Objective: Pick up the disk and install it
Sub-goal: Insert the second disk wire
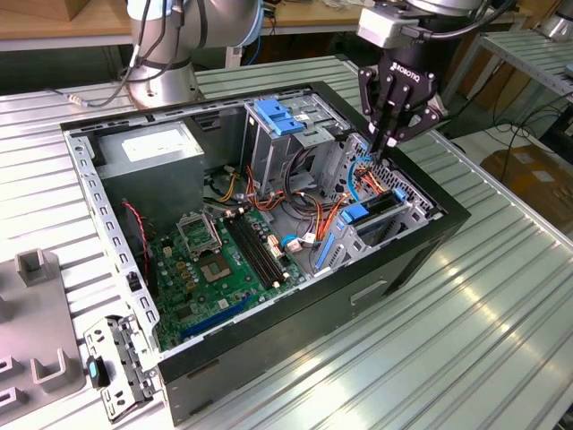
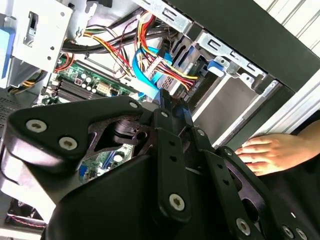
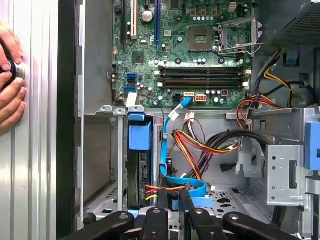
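The disk (image 1: 380, 207) stands on edge in a slot of the drive bay at the exterior view's right end of the open computer case (image 1: 407, 260), its blue rail tab on top. The first wrist view shows the disk (image 3: 139, 136) as a blue tab over a dark edge. My gripper (image 1: 387, 146) hangs just above the bay, a little behind the disk. It is slightly open, its fingertips (image 3: 186, 200) close together, and it holds nothing. The gripper (image 2: 167, 102) tips sit right at a blue flat cable (image 3: 182, 180) among orange and yellow wires.
A tall metal cage with a blue top (image 1: 282, 121) stands behind the bay, beside a grey power supply (image 1: 152, 148) and the motherboard (image 1: 224, 260). A person's hand (image 3: 10, 85) rests on the ribbed table beside the case. A grey fixture (image 1: 36, 331) lies at the exterior view's left.
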`<control>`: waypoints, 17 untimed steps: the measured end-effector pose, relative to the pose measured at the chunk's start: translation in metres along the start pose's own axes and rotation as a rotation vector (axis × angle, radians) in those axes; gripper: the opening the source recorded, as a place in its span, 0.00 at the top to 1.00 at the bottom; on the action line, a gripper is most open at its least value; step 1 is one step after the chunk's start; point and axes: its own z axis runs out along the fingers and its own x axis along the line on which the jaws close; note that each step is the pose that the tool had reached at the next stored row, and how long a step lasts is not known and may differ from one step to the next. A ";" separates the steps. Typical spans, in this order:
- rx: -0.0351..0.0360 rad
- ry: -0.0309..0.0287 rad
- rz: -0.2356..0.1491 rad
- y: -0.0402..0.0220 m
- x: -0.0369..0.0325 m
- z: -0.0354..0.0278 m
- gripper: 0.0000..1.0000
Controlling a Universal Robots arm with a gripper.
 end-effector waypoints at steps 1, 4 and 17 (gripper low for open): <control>-0.0005 0.0017 0.000 -0.0001 -0.0004 0.0035 0.76; -0.0007 0.0118 0.000 -0.0001 -0.0008 0.0095 0.76; 0.0027 0.0207 -0.005 0.0128 0.0025 0.0235 0.84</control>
